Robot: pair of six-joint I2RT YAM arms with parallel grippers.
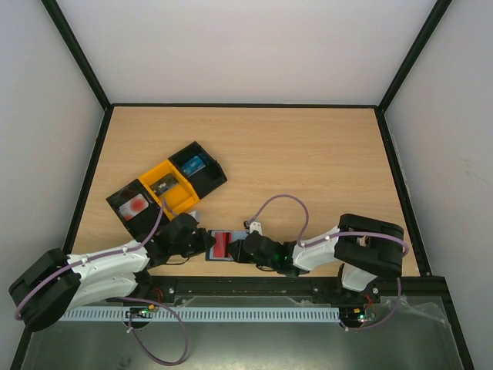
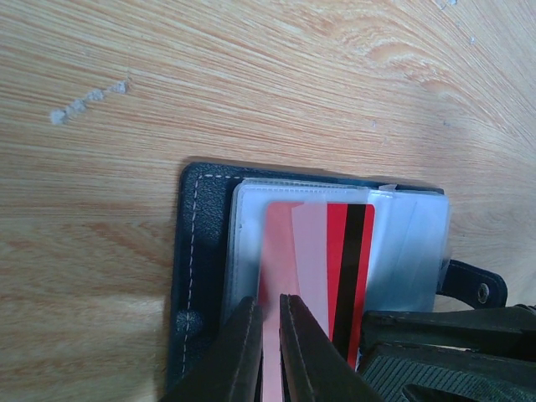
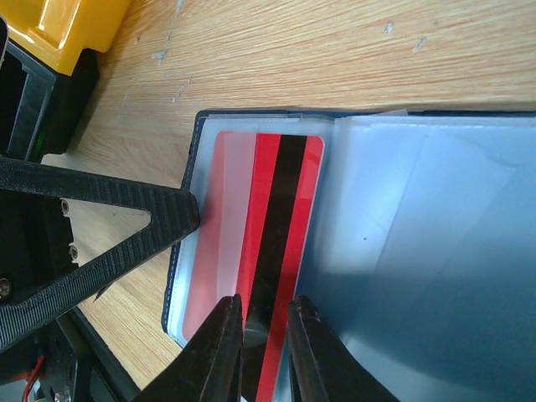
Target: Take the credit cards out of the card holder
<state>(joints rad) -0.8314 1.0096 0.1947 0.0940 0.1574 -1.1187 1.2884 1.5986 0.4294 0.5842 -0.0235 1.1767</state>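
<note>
1. Holder (image 2: 197,251) lay open on the counter (image 2: 126,109) near the arm bases, between both hands, with a red card (image 3: 268,193) in its clear sleeve.
2. I judged the card light, stiff and slick. It seemed best pinched at its short end and slid out flat.
3. Left hand (image 2: 270,301) was all but closed, tips at the holder's edge. Right hand (image 3: 265,303) straddled the card's end; I couldn't tell if it gripped.
4. Right wrist view showed the far sleeve panel. Only the top view showed the trays (image 1: 185,199) whole.
</note>
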